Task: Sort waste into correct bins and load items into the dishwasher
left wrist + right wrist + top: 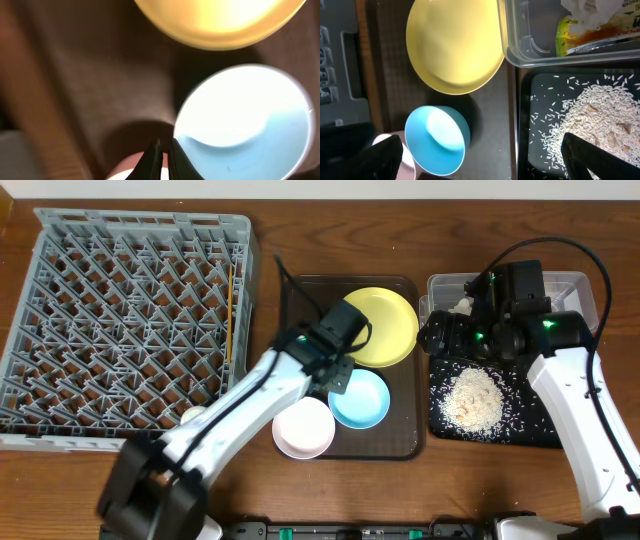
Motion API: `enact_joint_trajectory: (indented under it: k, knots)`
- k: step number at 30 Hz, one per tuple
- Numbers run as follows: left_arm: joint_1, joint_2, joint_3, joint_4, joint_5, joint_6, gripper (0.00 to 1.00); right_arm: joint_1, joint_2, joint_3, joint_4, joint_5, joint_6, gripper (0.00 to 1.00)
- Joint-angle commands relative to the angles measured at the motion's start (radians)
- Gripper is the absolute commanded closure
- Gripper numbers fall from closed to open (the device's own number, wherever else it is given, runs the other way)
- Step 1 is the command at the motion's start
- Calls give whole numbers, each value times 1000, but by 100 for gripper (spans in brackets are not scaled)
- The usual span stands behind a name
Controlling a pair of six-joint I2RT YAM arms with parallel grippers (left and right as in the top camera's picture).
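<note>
The yellow plate (385, 325), light blue bowl (362, 400) and pinkish-white bowl (303, 428) sit on the brown serving tray (400, 445). My left gripper (340, 378) is shut and empty, low between the two bowls; in the left wrist view its tips (162, 150) are just left of the blue bowl's rim (245, 120), over the pink bowl (130, 169). My right gripper (485, 160) is open and empty, above the edge of the black tray (540, 90). Rice (590, 115) lies on that tray. The tissue (585, 10) and wrapper (580, 35) lie in the clear tub (530, 45).
The grey dish rack (120, 320) fills the left side, with the chopsticks (232, 310) lying along its right side. A white cup (192, 415) shows partly by the rack's front right corner, beside my left arm. Loose rice grains are scattered over the black tray (535, 425).
</note>
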Motion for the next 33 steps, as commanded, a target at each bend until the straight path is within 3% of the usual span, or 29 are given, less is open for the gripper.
enact_joint_trajectory:
  k: [1,5,8,12,20,22,27,33]
  knots:
    - [2,-54,23,-13,-116,47,92,11,-2,5,2,3,-15,1]
    - [2,-53,22,-33,-91,41,92,11,-2,5,2,3,-15,1]
    - [2,-38,16,-42,71,-5,61,11,-2,5,2,3,-15,1]
    - [-1,8,-11,-35,188,-11,52,11,-2,5,2,3,-15,1]
    - [-2,180,-50,26,203,-15,54,11,-2,5,2,3,-15,1]
    - [-2,213,-50,34,207,-36,61,11,-2,5,2,3,-15,1]
    - [-2,239,-50,52,206,-59,91,11,-2,5,2,3,-15,1]
    - [0,235,-48,63,207,-59,92,11,-2,6,4,3,-16,1]
